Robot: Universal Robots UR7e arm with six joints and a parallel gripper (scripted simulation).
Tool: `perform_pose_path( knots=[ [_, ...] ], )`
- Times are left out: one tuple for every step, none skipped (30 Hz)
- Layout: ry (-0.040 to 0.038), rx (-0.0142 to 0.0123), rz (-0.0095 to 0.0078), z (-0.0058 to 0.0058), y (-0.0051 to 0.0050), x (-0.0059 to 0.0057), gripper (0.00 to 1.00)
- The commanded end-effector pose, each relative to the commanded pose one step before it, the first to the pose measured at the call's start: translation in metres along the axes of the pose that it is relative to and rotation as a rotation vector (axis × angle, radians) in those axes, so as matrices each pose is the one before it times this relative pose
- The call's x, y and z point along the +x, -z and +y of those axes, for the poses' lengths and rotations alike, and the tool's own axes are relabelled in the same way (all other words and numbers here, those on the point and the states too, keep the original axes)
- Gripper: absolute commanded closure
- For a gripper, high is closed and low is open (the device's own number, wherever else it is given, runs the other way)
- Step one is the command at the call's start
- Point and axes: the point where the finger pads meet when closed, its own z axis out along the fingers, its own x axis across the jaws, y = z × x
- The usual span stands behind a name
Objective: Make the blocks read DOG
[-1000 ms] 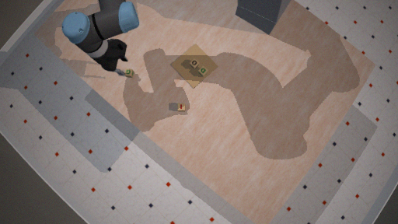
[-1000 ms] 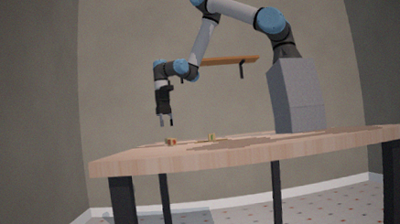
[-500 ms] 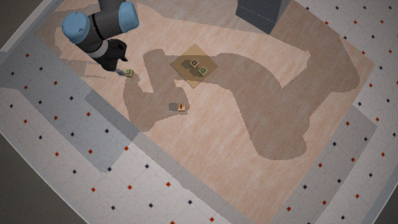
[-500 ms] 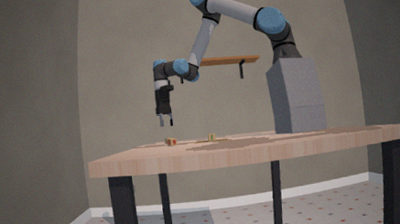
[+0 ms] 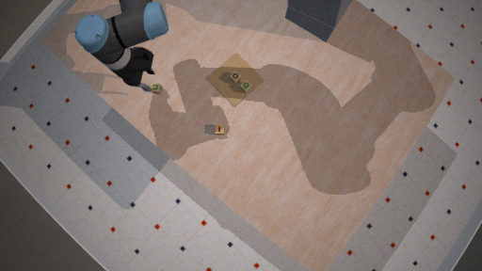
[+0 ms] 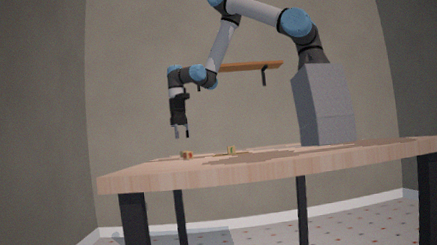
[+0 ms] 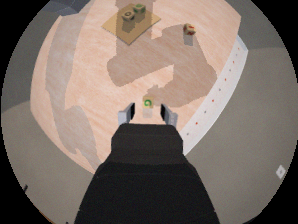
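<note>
The brown mat (image 5: 234, 63) (image 7: 136, 31) lies near the table's far side. It bears a block with a dark O (image 5: 234, 76) (image 7: 127, 15) and a block with a green D (image 5: 245, 86) (image 6: 231, 149) (image 7: 139, 10). A block with a green letter, apparently G (image 5: 156, 88) (image 7: 148, 103), lies off the mat on the table. My gripper (image 5: 147, 87) (image 6: 180, 132) (image 7: 147, 108) is open and empty and hangs well above that block. In the wrist view the block shows between the fingers. A block with a red letter (image 5: 219, 129) (image 6: 186, 155) (image 7: 189, 28) lies off the mat.
The robot's grey pedestal (image 5: 313, 14) (image 6: 323, 103) stands at the table's far edge. A wooden wall shelf (image 6: 249, 65) hangs behind the arm. The green-letter block lies near the table's edge (image 5: 101, 101).
</note>
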Motion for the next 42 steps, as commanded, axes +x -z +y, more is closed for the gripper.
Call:
perform_pose_path(
  knots=[
    [-0.00007,-0.00167,0.00095,0.00062,0.00083,0.00036,0.00],
    [0.00000,0.00000,0.00000,0.00000,0.00000,0.00000,0.00],
    [0.00000,0.00000,0.00000,0.00000,0.00000,0.00000,0.00],
    [0.00000,0.00000,0.00000,0.00000,0.00000,0.00000,0.00],
    [0.00000,0.00000,0.00000,0.00000,0.00000,0.00000,0.00],
    [0.00000,0.00000,0.00000,0.00000,0.00000,0.00000,0.00],
    [0.00000,0.00000,0.00000,0.00000,-0.00002,0.00000,0.00],
    [0.00000,0.00000,0.00000,0.00000,-0.00004,0.00000,0.00],
    [0.00001,0.00000,0.00000,0.00000,-0.00008,0.00000,0.00],
    [0.00001,0.00000,0.00000,0.00000,-0.00013,0.00000,0.00],
    [0.00002,0.00000,0.00001,0.00000,-0.00018,0.00000,0.00],
    [0.00002,0.00000,0.00001,0.00000,-0.00025,0.00000,0.00],
    [0.00003,0.00001,0.00001,0.00000,-0.00032,0.00000,0.00],
    [0.00003,0.00001,0.00001,0.00000,-0.00039,0.00000,0.00],
    [0.00004,0.00001,0.00001,0.00000,-0.00047,0.00000,0.00],
    [0.00005,0.00001,0.00002,0.00000,-0.00055,0.00000,0.00],
    [0.00005,0.00001,0.00002,0.00000,-0.00064,-0.00001,0.00],
    [0.00006,0.00001,0.00002,0.00000,-0.00072,-0.00001,0.00],
    [0.00007,0.00001,0.00003,0.00000,-0.00081,-0.00001,0.00],
    [0.00000,0.00000,0.00000,0.00000,0.00000,0.00000,0.00],
    [0.00000,0.00000,0.00000,0.00000,0.00000,0.00000,0.00],
    [0.00001,0.00000,0.00000,0.00000,-0.00089,-0.00001,0.00],
    [0.00000,0.00000,0.00000,0.00000,-0.00097,-0.00001,0.00],
    [0.00000,0.00000,0.00000,0.00000,-0.00105,-0.00001,0.00],
    [0.00000,0.00000,0.00000,0.00000,-0.00113,-0.00001,0.00],
    [0.00000,0.00000,0.00000,0.00000,-0.00120,-0.00001,0.00],
    [0.00000,0.00000,0.00000,0.00001,-0.00127,-0.00001,0.00],
    [0.00000,0.00000,0.00000,0.00000,-0.00133,-0.00001,0.00],
    [0.00000,0.00000,0.00000,0.00000,-0.00139,-0.00001,0.00],
    [0.00000,0.00000,0.00000,0.00000,-0.00144,-0.00001,0.00],
    [0.00000,0.00000,0.00000,0.00000,-0.00149,-0.00001,0.00],
    [0.00000,0.00000,0.00000,0.00000,-0.00153,-0.00001,0.00],
    [0.00000,0.00000,0.00000,0.00000,-0.00156,-0.00001,0.00],
    [0.00000,0.00000,0.00000,0.00000,-0.00159,-0.00001,0.00],
    [0.00000,0.00000,0.00000,0.00000,-0.00161,-0.00001,0.00],
    [0.00000,0.00000,0.00000,0.00000,-0.00162,-0.00001,0.00],
    [0.00000,0.00000,0.00000,0.00000,0.00000,0.00000,0.00],
    [0.00000,0.00000,0.00000,0.00000,0.00000,0.00000,0.00],
    [0.00000,0.00000,0.00000,0.00000,-0.00163,-0.00001,0.00],
    [0.00000,0.00000,0.00000,0.00000,-0.00163,-0.00001,0.00],
    [0.00000,0.00000,0.00000,0.00000,-0.00162,-0.00001,0.00],
    [0.00000,0.00000,0.00000,0.00000,-0.00160,-0.00001,0.00]
  ],
)
